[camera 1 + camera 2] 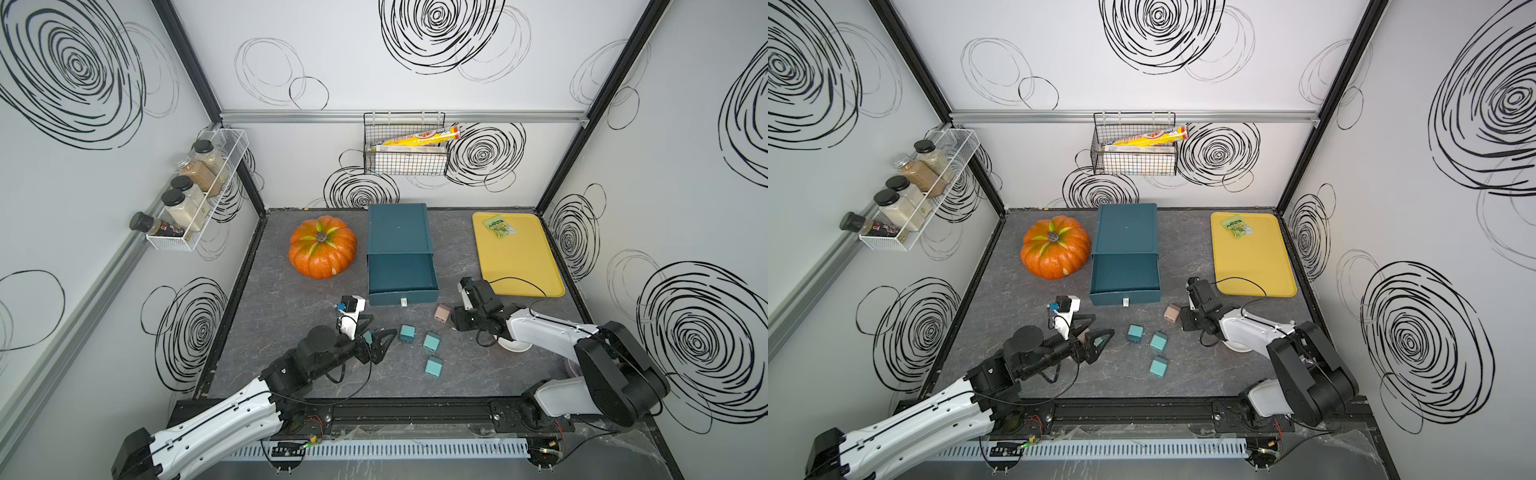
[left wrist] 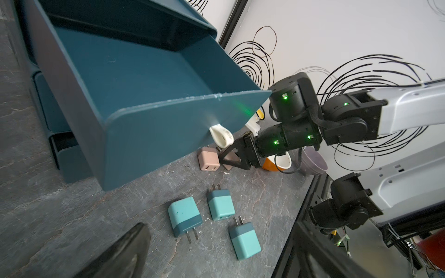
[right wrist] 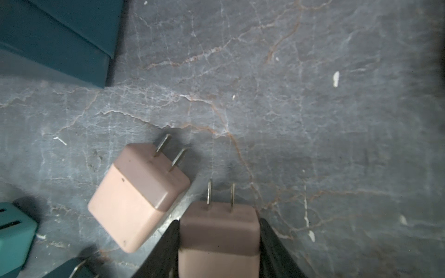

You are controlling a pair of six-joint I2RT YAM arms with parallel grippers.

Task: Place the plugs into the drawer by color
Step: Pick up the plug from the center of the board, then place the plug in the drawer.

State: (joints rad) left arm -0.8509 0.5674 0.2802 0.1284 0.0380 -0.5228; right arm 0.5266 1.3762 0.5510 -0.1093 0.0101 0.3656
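The right gripper [image 3: 219,221] is pinching a pink plug [image 3: 219,243] — next job, I think, is lifting it into the open drawer [image 1: 403,296] — and the left gripper [image 1: 382,324] hangs wide open.

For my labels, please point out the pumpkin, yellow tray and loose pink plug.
pumpkin [image 1: 332,257]: in a top view, orange skin.
yellow tray [image 1: 519,262]: in a top view, bare floor.
loose pink plug [image 3: 134,199]: right wrist view, broad top face.

Four teal plugs [image 1: 432,341] and a loose pink plug [image 1: 442,312] lie before the open drawer [image 1: 399,232] (second pink plug [image 3: 219,231] gripped).
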